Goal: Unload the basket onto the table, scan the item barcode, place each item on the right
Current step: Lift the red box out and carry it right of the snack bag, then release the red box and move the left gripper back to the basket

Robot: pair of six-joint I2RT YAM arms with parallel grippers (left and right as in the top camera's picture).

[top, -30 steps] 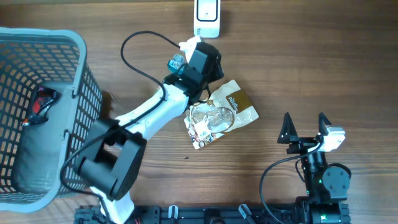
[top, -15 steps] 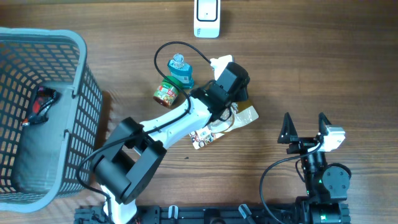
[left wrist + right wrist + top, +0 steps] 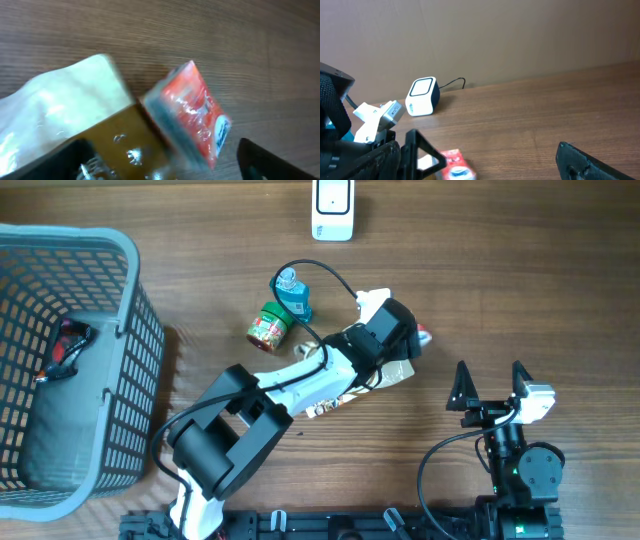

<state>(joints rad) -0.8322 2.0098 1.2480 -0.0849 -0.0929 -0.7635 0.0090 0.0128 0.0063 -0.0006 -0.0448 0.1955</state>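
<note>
Overhead view: my left gripper (image 3: 405, 340) hangs mid-table over a brown-and-white pouch (image 3: 398, 370), with the red packet (image 3: 424, 337) poking out just beside it on the right. The scanner (image 3: 332, 210) is well apart at the far edge, a bottle (image 3: 292, 290) and jar (image 3: 267, 327) sit nearer, and a basket (image 3: 70, 237) is at far left. My right gripper (image 3: 490, 370) is parked at the near edge, jaws wide, empty. Left wrist view: my fingers show only at the two lower corners, spread apart, pinching nothing. The packet is tilted and blurred against the pouch edge, so I can't tell if it lies flat. No barcode visible. Right wrist view: packet low in frame, scanner behind it. Likely step is leaving the packet, which I have just let go. Best to keep the fingers open and stay clear of the pouch while moving away.
</note>
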